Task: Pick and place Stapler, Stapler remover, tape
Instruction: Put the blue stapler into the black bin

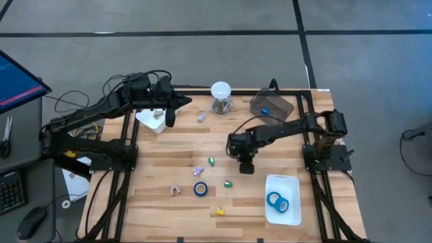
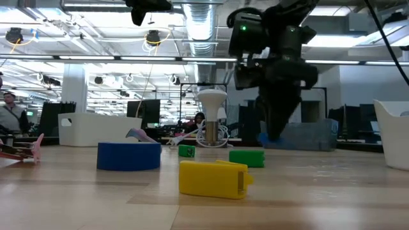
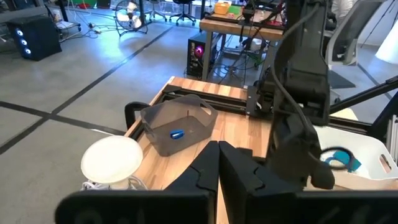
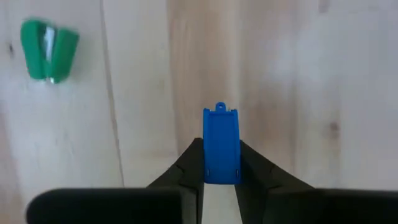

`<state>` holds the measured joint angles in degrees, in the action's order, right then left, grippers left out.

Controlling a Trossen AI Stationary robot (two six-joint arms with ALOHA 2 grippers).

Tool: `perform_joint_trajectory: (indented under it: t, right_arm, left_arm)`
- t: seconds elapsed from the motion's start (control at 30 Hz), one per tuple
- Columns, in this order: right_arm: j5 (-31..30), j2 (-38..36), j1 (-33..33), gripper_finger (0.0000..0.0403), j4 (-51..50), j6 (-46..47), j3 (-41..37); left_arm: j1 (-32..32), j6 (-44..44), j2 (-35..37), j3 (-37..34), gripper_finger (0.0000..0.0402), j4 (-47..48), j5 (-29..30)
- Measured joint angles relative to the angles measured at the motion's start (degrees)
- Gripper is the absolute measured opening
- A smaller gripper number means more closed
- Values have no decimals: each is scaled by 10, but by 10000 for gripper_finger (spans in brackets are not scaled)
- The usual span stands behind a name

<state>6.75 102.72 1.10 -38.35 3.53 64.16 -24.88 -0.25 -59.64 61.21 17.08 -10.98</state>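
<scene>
Pinching a small blue stapler (image 4: 221, 146) between its fingers, the right gripper (image 1: 246, 164) hangs over the middle of the worktop (image 1: 169, 145), its hold narrow and central, probably so the piece travels level. One blue tape roll (image 1: 200, 189) lies loose toward the near edge, and two more already rest in the white tray (image 1: 293, 182) at the near right corner. Parked by the far left corner, the left gripper (image 1: 170, 116) waits with fingers closed on nothing.

An open-plan lab or workshop: grey concrete floor (image 1: 202, 20), exposed ceiling ducts (image 2: 201, 19) above the wooden table (image 1: 169, 155), equipment benches (image 3: 249, 25) behind it
</scene>
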Motion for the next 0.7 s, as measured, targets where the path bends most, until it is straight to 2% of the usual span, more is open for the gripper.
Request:
perform_joint_trajectory:
  t: [0.2,0.5,0.7]
  right_arm:
    - [-20,-53,59,51,-8,0,0]
    - [-81,-138,161,50,-77,-13,1]
    - [-88,-173,238,50,-112,-27,1]
  left_arm:
    - [0,0,0,0,3,0,0]
    - [0,0,0,0,3,0,0]
    - [0,0,0,0,3,0,0]
